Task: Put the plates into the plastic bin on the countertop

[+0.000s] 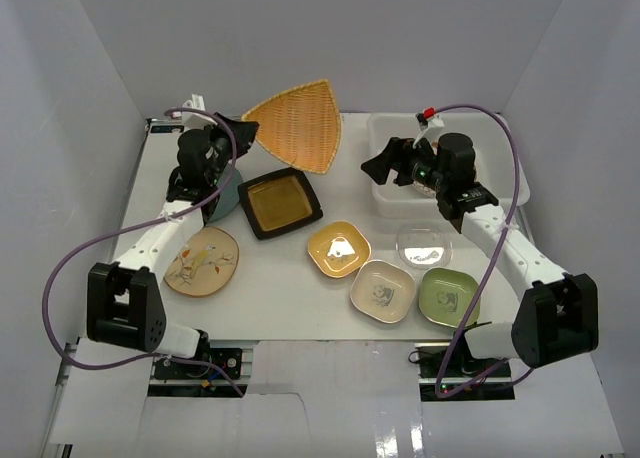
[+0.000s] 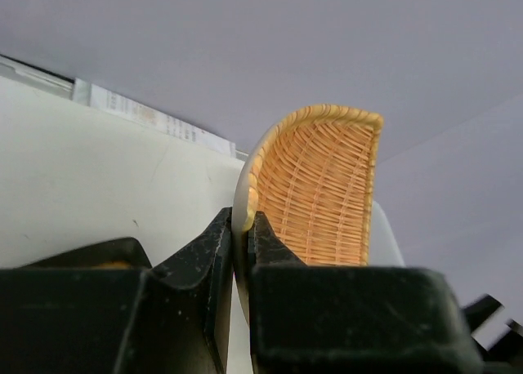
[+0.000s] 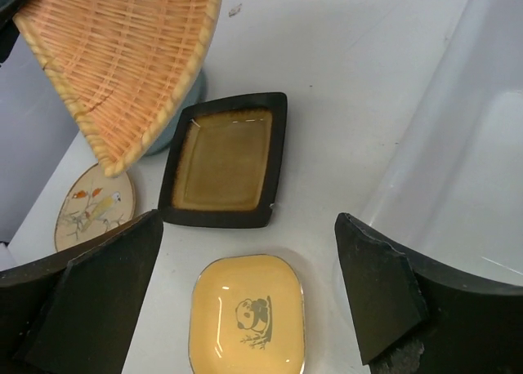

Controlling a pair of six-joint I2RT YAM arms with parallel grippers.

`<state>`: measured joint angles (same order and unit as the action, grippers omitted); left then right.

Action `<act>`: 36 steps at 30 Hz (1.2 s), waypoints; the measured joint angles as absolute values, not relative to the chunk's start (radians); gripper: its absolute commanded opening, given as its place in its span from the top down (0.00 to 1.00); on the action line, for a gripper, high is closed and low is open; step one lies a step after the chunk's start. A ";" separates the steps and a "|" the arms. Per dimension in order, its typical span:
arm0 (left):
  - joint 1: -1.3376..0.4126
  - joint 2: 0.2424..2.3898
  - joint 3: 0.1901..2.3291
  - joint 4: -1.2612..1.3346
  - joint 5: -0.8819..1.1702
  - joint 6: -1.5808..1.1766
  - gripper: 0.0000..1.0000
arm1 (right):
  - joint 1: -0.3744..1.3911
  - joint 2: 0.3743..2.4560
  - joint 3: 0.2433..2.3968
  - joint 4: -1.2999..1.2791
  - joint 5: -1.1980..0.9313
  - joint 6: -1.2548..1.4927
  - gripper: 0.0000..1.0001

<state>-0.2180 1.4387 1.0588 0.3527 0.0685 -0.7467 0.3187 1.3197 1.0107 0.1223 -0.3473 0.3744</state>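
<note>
My left gripper (image 1: 243, 130) is shut on the rim of the woven fan tray (image 1: 294, 124) and holds it lifted and tilted at the back; the tray also shows in the left wrist view (image 2: 323, 190) and the right wrist view (image 3: 122, 60). My right gripper (image 1: 378, 165) is open and empty beside the plastic bin (image 1: 385, 200), whose wall shows in the right wrist view (image 3: 441, 162). On the countertop (image 1: 270, 288) lie the black-rimmed yellow rectangle (image 1: 279, 203), yellow square (image 1: 338, 249), cream square (image 1: 382, 291), green square (image 1: 448, 296), clear glass dish (image 1: 424, 246) and tan oval (image 1: 202, 261). The teal round plate (image 1: 228, 196) is mostly hidden under my left arm.
White walls (image 1: 60, 108) close in the left, back and right. A white camera mount sits on my left arm. Purple cables (image 1: 70, 268) loop beside both arms.
</note>
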 measured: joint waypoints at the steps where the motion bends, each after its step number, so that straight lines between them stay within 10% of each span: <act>1: -0.210 1.420 1.037 0.356 0.091 -0.767 1.00 | 0.319 1.330 1.016 0.123 -0.359 0.383 0.09; 13: -0.234 1.322 0.786 0.391 0.387 -0.942 1.00 | 0.323 1.380 1.019 0.272 -0.537 0.557 0.00; 16: -0.240 1.292 0.760 0.423 0.436 -0.962 1.00 | 0.328 1.405 1.013 0.294 -0.537 0.596 0.14; 20: -0.244 1.252 0.747 0.456 0.480 -0.975 1.00 | 0.330 1.407 1.007 0.298 -0.532 0.621 0.70; 22: -0.245 1.242 0.745 0.458 0.487 -0.965 0.81 | 0.335 1.407 1.009 0.314 -0.535 0.631 0.92; 26: -0.246 1.232 0.744 0.409 0.481 -0.926 0.30 | 0.328 1.405 1.012 0.309 -0.515 0.660 0.92; 36: -0.244 1.121 0.761 0.035 0.067 -0.765 0.23 | -0.057 1.404 1.041 0.279 -0.467 0.723 0.92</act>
